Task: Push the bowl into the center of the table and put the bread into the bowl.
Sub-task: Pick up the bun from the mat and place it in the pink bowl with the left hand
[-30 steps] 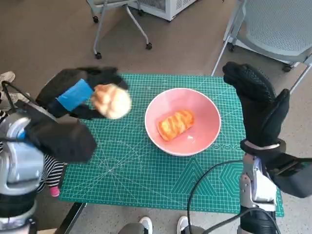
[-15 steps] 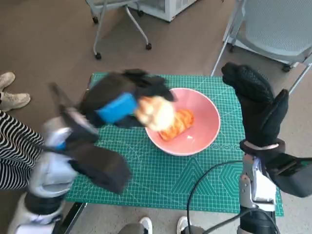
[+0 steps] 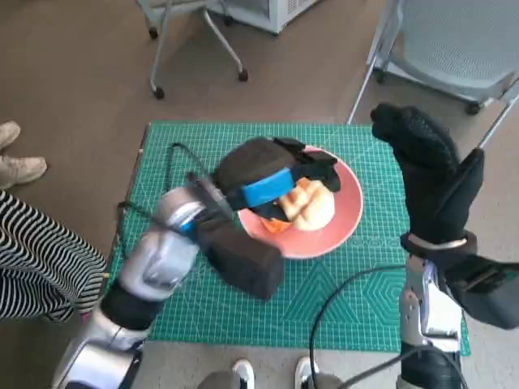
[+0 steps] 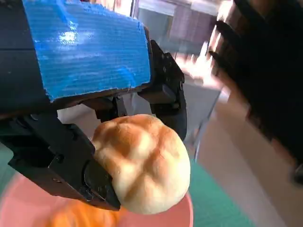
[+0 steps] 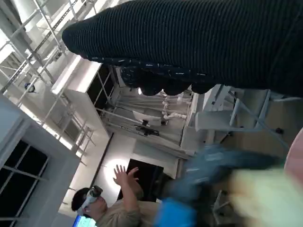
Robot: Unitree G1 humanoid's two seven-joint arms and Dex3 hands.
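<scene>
Judging from the pictures, we thought the task was nearly done: the bowl [image 3: 324, 231] stood about in the middle of the table [image 3: 186, 154], with an orange piece of bread [image 3: 276, 225] already lying in it. Our left hand [image 3: 272, 178] hung over the bowl, its fingers [image 4: 170, 90] closed around a round bun [image 3: 308, 204], which was not yet set down. What was left, we believed, was to lower the bun and let it go. Our right hand [image 3: 426, 174] was raised upright beside the table, near the bowl's right side, held nothing, and its fingers looked pressed together, with only the thumb apart.
</scene>
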